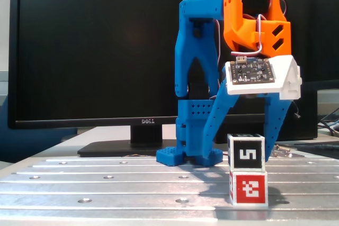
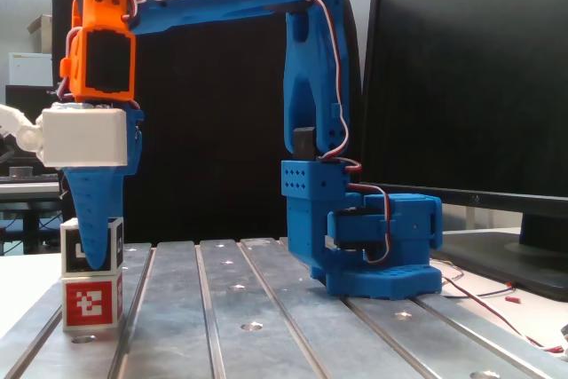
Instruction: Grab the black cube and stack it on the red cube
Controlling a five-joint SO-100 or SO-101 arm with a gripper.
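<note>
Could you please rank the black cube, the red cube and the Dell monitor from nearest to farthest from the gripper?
In the front fixed view:
1. The black cube, between the fingers of the gripper.
2. The red cube, directly beneath it.
3. The Dell monitor, behind the arm.

A 3D-printed robot arm (image 2: 311, 68) in bright blue plastic, its base (image 2: 382, 250) a blocky blue housing with a perforated edge and a black motor set into its side. A grid of small round holes marks the blue block above the base (image 1: 196, 112). Red, white and black wires (image 2: 333, 86) run along the upper link and loop down to the base. The wrist section (image 1: 257, 19) is orange, with slanted cut-outs and black motors showing inside. Below it sits a white housing (image 1: 262, 78) carrying a bare dark circuit board (image 1: 249, 71). The gripper (image 1: 241, 149) has two long, tapering blue fingers (image 1: 212, 130), one dotted with small holes.
</note>
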